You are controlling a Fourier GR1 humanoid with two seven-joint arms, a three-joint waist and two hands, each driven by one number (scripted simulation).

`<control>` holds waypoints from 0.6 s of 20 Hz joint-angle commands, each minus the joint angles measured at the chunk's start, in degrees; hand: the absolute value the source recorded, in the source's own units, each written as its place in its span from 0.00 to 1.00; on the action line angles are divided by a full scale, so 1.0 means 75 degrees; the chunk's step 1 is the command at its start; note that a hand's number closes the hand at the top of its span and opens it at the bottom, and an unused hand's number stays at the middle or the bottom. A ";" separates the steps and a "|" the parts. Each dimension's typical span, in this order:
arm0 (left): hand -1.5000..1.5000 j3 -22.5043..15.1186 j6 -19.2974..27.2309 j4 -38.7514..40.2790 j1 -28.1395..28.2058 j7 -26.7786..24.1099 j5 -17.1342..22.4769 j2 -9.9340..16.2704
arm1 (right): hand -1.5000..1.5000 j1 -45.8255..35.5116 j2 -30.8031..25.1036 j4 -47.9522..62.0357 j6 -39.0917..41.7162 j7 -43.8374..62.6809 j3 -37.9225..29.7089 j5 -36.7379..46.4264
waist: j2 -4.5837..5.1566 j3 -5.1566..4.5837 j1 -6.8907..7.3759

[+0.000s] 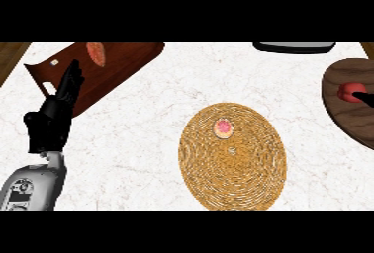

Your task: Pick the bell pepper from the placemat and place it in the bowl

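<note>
Surface (pixel 146 148): white marble, carrying everything.
Placemat (pixel 232 157): round and woven, at centre; only a small pink item (pixel 223 127) lies on it.
Bowl (pixel 347 116): dark wood, at the right edge, partly cut off.
Left robot hand (pixel 58 106): open, fingers straight up, holding nothing, resting at the left.
Bell pepper (pixel 349 90): red, over the bowl's left side, no longer on the placemat.
Right robot hand (pixel 365 99): only a black sliver shows against the pepper; its hold cannot be told.
Advice: lower the pepper well inside the rim, then release and lift straight up.
</note>
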 commanded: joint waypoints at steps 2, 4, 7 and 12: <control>0.50 0.0120 0.0037 0.0190 -0.0211 0.0017 -0.0026 0.0019 | 0.00 0.0132 -0.0386 0.0560 0.0327 -0.0905 -0.0587 -0.0596 | -0.0014 -0.0005 -0.0109; 0.50 -0.0181 0.0184 0.0020 0.0101 0.0066 -0.0289 -0.0179 | 0.00 -0.0098 -0.0819 0.0695 0.0874 -0.0655 -0.0766 -0.0819 | -0.0038 -0.0008 -0.0102; 0.50 -0.0022 0.0255 0.0065 0.0002 0.0034 -0.0324 -0.0114 | 0.00 0.0104 -0.1144 0.0878 0.1595 -0.0831 -0.0870 -0.1033 | -0.0068 -0.0015 -0.0174; 0.50 -0.0106 0.0264 -0.0214 0.0128 0.0278 -0.0329 -0.0245 | 0.00 0.1148 -0.1517 0.0874 0.2772 -0.1691 -0.1258 -0.1643 | -0.0133 -0.0023 -0.0339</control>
